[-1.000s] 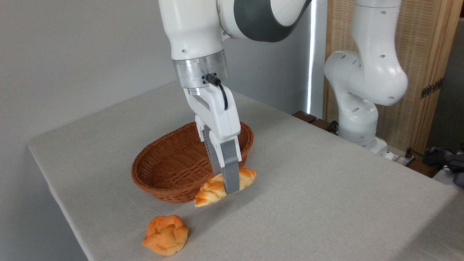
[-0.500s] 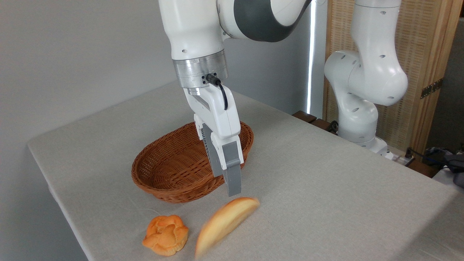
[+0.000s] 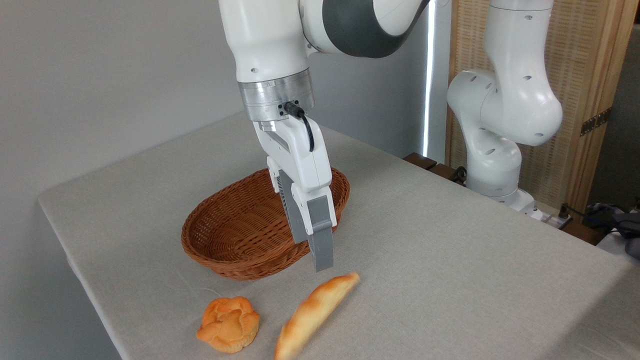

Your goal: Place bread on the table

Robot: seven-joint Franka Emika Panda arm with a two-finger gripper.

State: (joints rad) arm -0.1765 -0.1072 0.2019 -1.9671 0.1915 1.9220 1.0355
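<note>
Since a second ago the long golden-orange bread has dropped from the gripper onto the grey-beige cloth table (smooth underside up, near the round bun); grey fingers look parted, empty.

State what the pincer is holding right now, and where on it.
Nothing. The pincer hangs open above the table, and the bread lies free on the cloth below it, clear of the fingers.
</note>
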